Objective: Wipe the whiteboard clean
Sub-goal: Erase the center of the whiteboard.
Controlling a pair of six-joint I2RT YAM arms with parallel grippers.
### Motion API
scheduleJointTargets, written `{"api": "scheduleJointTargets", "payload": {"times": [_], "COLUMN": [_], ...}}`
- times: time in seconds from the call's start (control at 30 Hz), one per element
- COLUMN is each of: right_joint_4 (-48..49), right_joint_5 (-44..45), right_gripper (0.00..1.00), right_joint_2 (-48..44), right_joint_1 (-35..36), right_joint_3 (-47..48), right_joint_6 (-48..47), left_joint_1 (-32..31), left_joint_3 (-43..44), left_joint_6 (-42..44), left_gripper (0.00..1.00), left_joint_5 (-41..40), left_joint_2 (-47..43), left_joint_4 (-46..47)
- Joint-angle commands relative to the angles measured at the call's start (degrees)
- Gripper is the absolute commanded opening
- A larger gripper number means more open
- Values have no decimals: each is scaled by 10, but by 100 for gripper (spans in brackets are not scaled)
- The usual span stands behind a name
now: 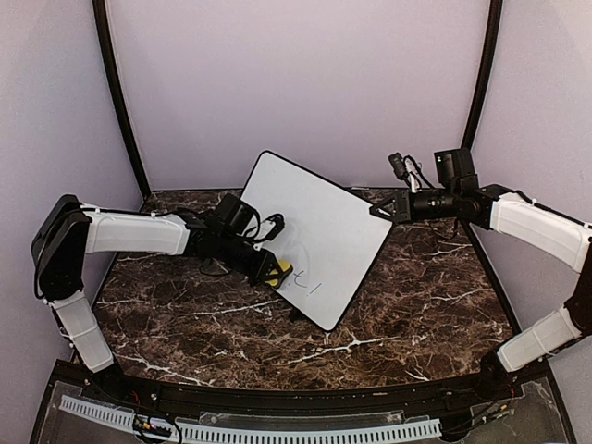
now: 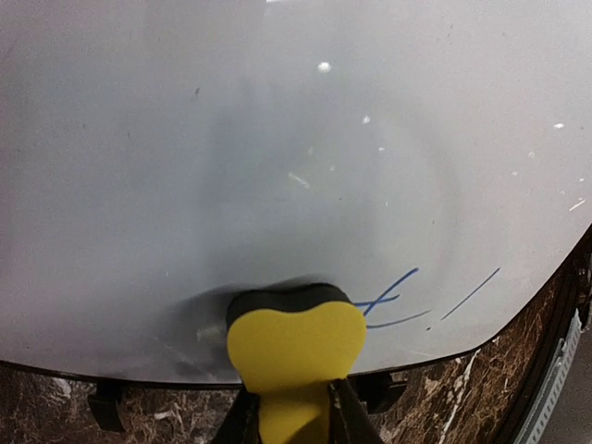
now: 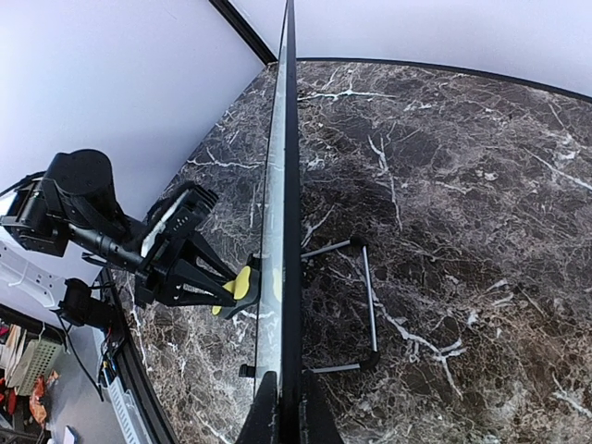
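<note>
Pinching squashed yellow foam eraser (image 2: 296,347) against glossy whiteboard (image 2: 277,139), left tool (image 2: 289,412), right tool (image 3: 285,412) clamped on thin black frame (image 3: 292,185)

Dark brown marble tabletop (image 1: 425,305) with white veining, pale lilac backdrop walls (image 1: 296,74), two black curved poles (image 1: 118,102) at rear corners, white slotted cable duct (image 1: 277,431) along near edge.

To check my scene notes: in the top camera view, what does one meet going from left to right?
left arm → whiteboard → right arm
</note>
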Motion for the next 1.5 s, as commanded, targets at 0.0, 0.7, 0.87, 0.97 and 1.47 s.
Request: {"api": "scheduleJointTargets", "payload": {"times": [0.0, 0.7, 0.87, 0.97, 1.47], "right_joint_4": [4, -1, -1, -1, -2], "right_joint_5": [-32, -29, -29, -29, -31], "right_gripper": [0, 0, 0, 0, 0], "right_joint_2": [13, 7, 5, 6, 9], "right_joint_1": [21, 21, 21, 21, 21], "right_joint_3": [-10, -7, -8, -9, -3], "right_joint_6": [-65, -64, -64, -64, -64], "left_joint_1": [-3, -27, -33, -42, -45], "left_joint_3": [-58, 24, 11, -18, 2], "left_joint_6": [-5, 17, 12, 3, 15], "left_gripper": [0, 0, 0, 0, 0], "left_joint_5": [-32, -50, -39, -34, -85], "left_joint_2": [-4, 2, 9, 15, 24], "left_joint_4": [-13, -28, -34, -37, -49]}}
